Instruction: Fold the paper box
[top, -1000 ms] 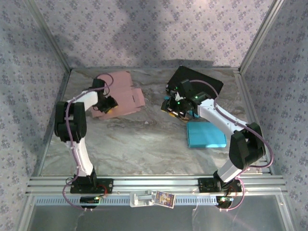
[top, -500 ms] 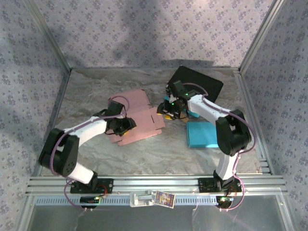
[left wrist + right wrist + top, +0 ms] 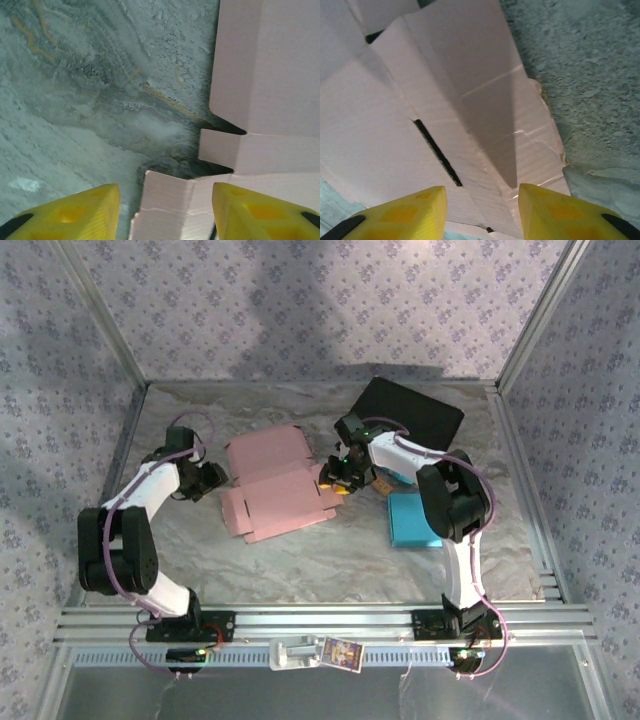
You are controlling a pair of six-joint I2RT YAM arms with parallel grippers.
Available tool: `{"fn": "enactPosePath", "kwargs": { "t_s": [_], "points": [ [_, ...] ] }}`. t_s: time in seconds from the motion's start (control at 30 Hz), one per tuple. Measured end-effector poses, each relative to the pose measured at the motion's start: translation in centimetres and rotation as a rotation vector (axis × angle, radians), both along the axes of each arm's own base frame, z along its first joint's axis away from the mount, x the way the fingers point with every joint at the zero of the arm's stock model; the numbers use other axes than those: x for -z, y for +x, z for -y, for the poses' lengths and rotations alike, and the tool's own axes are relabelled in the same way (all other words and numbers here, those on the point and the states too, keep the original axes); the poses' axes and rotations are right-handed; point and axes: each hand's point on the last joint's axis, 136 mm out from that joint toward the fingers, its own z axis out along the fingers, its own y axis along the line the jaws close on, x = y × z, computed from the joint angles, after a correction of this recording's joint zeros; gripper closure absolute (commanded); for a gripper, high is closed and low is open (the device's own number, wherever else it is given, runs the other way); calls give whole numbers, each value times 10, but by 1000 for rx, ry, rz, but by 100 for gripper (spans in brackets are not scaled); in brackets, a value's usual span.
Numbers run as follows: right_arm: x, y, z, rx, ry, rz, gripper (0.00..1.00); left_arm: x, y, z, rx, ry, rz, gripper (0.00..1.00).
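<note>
Two grippers flank the pink paper box (image 3: 275, 490), which lies flat and unfolded on the counter (image 3: 300, 570), roughly midway between its left and right edges and somewhat toward the far edge. The left gripper (image 3: 207, 478) hangs just off the box's left side, its yellow fingers (image 3: 75, 210) apart with only a flap corner beneath them. The right gripper (image 3: 337, 472) sits over the box's right edge, its fingers likewise apart and clamped on nothing. The main risk, as I judge it, is that the light card slides over the smooth counter instead of bending at its creases if one gripper pushes while the other fails to pin it. The ragged, creased edge under the right gripper could also tear if pinched there. A slide rightward would run the card into the teal box (image 3: 415, 520) near the right edge or the black panel (image 3: 420, 410) at the far right corner. The counter is grey and marbled, and lilac patterned walls (image 3: 300, 300) enclose it within an aluminium frame (image 3: 320, 618).
</note>
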Motion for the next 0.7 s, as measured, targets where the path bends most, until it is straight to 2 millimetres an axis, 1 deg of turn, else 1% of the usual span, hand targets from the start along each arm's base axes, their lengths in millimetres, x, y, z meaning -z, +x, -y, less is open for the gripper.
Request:
{"fn": "enactPosePath", "kwargs": {
  "t_s": [0.23,0.37,0.47,0.7],
  "points": [
    [11,-2,3,1,-16,-27,57,24,5,10,178,13,6,48],
    [17,-1,5,-4,-24,-36,58,32,0,15,243,6,20,46],
    [17,1,7,-13,-28,-36,59,37,-5,18,274,-5,19,45],
    [19,5,11,-16,-29,-42,59,43,-15,26,295,-80,7,46]
  ]
}}
